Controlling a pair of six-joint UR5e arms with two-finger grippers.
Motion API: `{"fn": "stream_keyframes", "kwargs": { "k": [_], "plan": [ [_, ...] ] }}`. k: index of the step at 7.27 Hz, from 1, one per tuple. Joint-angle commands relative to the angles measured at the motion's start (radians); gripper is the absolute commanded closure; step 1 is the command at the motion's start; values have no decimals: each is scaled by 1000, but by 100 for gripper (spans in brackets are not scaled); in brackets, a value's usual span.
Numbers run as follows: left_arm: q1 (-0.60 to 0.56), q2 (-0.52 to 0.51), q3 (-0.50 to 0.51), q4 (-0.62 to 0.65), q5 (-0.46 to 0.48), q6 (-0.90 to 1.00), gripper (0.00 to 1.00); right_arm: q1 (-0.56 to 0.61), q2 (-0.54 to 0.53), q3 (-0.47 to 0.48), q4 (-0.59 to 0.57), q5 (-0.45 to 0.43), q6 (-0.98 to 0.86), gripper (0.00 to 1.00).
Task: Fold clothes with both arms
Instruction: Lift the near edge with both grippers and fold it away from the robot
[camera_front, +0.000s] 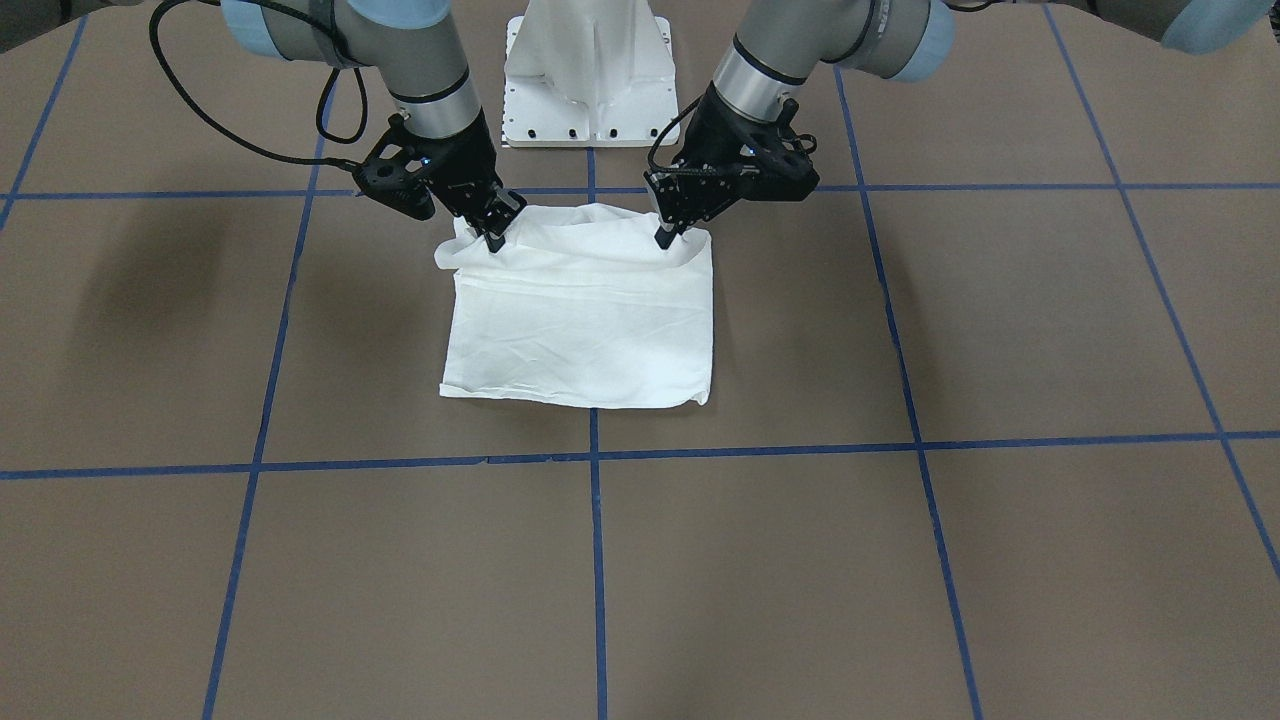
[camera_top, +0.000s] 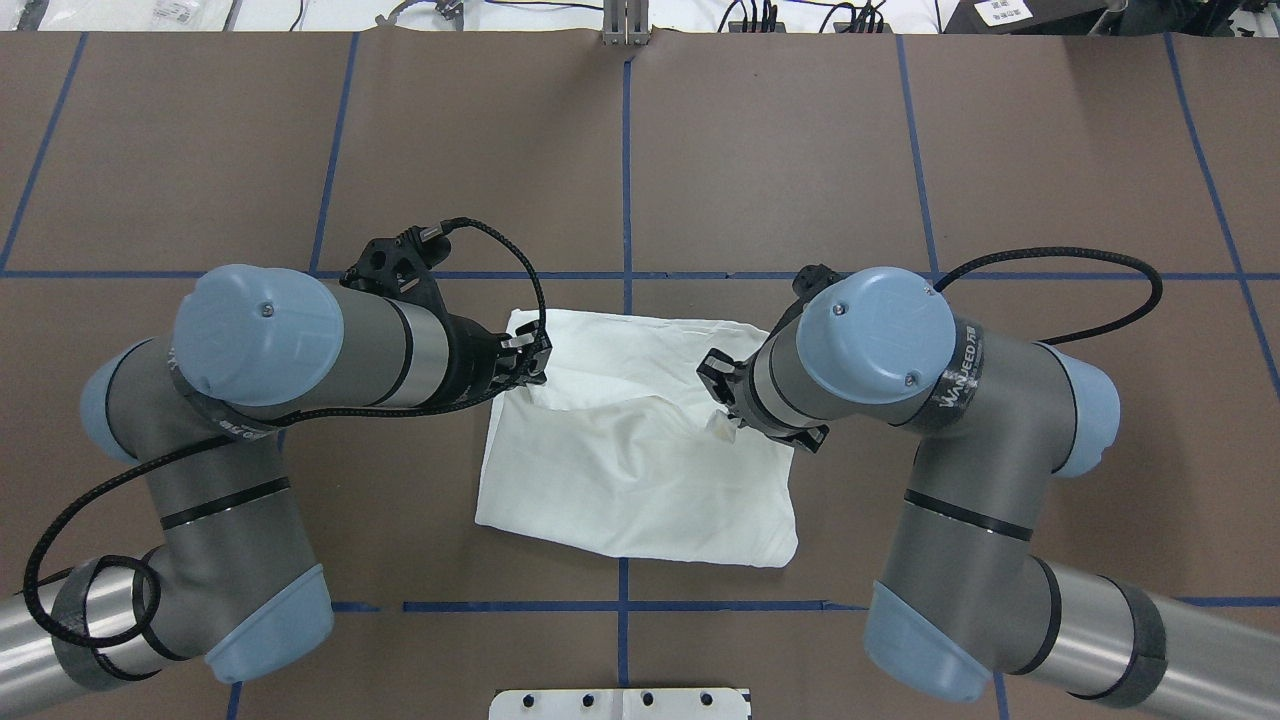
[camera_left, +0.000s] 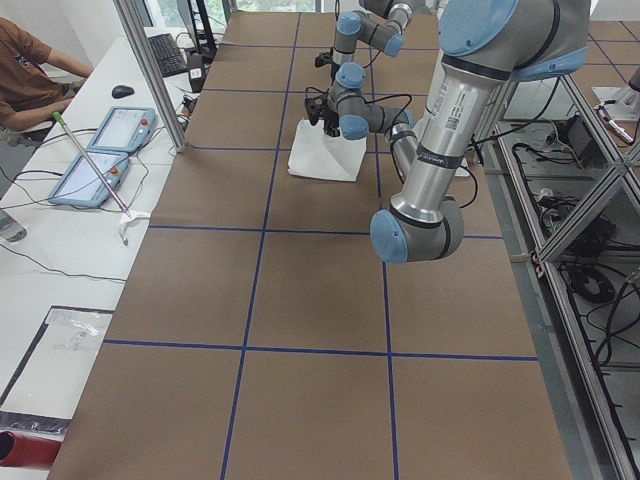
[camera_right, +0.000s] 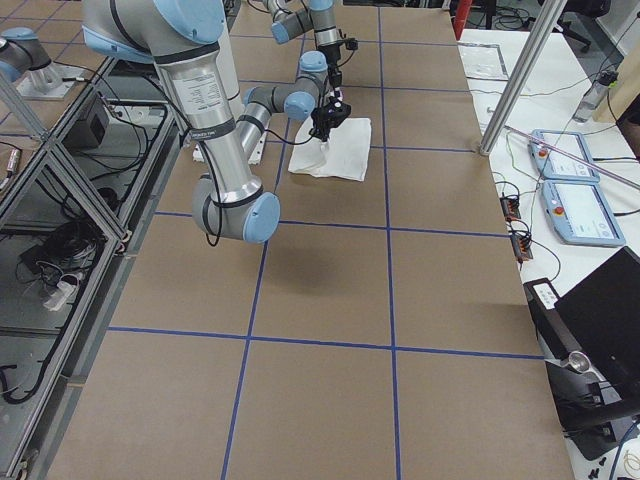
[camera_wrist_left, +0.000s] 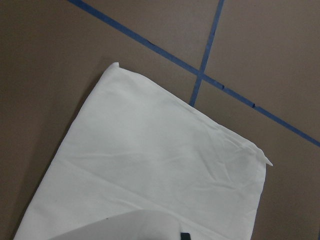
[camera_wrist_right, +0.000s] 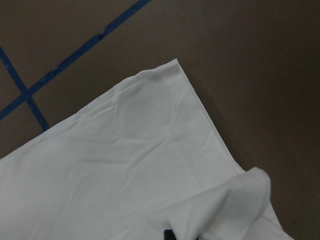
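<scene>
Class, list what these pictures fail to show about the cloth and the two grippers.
1. The cloth: the side lying on the table is out of sight in every view.
2. The left gripper and right gripper: the wrist views cut the jaws off at the bottom edge; only a dark tip shows.
3. Overhead: the right gripper's jaws lie under its wrist.
4. Side views: both grippers are too small.

Both arms are built of silver-grey tubes, the left arm and the right arm alike, with rounded light blue caps at the joints (each cap shows a small screw or two). A black band with white lettering wraps the right arm. A black braided cable trails from each wrist. The left hand and the right hand are black, angular and two-fingered. The white base carries a row of dark screw holes.
</scene>
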Motion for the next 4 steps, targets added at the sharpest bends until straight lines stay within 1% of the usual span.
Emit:
{"fn": "stream_keyframes", "kwargs": {
  "k": [1, 3, 4],
  "plan": [
    [-8, -4, 29, -29, -1, 2, 100, 45, 63, -79, -1, 2, -2, 100],
    [-8, -4, 55, -52, -1, 2, 100, 59, 141, -186, 0, 5, 1, 100],
    [-18, -4, 85, -81, -1, 2, 100, 65, 146, -200, 0, 5, 1, 100]
  ]
}}
